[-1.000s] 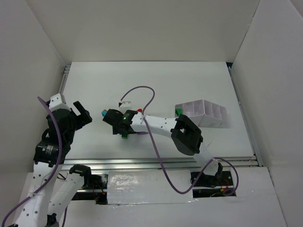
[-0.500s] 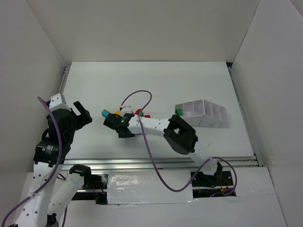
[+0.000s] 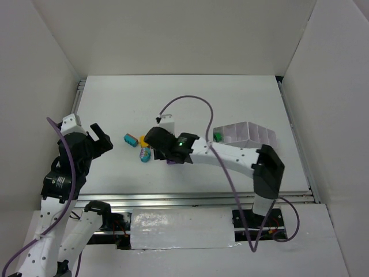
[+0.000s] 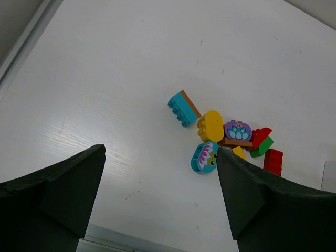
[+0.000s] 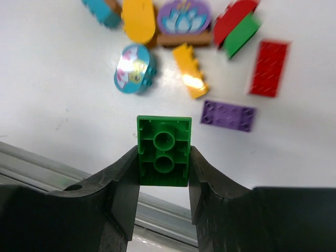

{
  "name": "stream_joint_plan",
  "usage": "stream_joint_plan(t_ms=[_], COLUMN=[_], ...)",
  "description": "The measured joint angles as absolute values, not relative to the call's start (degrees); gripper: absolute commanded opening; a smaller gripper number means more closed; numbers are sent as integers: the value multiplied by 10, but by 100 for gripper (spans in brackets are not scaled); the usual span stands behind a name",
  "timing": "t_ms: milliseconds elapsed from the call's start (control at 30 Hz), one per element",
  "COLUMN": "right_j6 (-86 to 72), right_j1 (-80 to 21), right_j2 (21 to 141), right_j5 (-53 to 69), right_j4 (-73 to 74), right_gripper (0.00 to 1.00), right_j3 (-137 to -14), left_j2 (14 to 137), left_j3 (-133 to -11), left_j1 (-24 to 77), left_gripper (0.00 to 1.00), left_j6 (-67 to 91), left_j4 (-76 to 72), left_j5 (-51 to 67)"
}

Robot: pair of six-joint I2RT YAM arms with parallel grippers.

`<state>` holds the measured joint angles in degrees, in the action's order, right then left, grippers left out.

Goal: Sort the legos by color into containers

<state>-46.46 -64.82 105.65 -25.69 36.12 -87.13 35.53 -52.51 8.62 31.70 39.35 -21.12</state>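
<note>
right gripper [image 5: 164, 157] is clenched on a green brick [image 5: 164, 149], pads on its two long sides, hollow underside facing the wrist camera. the brick is off the table [image 3: 230, 98], hanging over the near edge of the pile of legos [image 5: 184, 58]. purple plate [image 5: 228, 115] and red brick [image 5: 269, 68] lie loose below it. the pick looks done. judged next step: carry to the tray [image 3: 248, 124], where a green piece [image 3: 218, 137] already sits in the left-end compartment.

against a second ago: the right jaws stood wider then and have since closed. the wrist sat over the pile and hid most of it; now it has drawn back toward the tray, and the teal brick [image 3: 130, 139] and its neighbours show in the top view. the right elbow has swung out to the right. left gripper [image 4: 160, 178] is unchanged, jaws spread wide, holding nothing, parked left of the pile.
</note>
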Motion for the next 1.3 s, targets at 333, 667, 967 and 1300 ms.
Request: stream_joint_plan(t_ms=[333,667,967,1300], right_j6=[-312,-245,-230,-226], right_j1=[-455,-352,-338,-339], right_j2=[891,897,942,928], right_j5=[-321,-339,-339,-336], right_j4=[372,394,393,389], right_gripper=[22,29,52,69], right_j3=[-755,-716,-716,-716], left_j2=[362,378,378,378], left_j3=[-525,-525,-525,-525], left_j1=[88,88,88,88], left_gripper=[99,99,100,99], left_j6=[316,315,315,315], left_j4=[389,388,387,386], left_j5=[-192,-182,-181,-181])
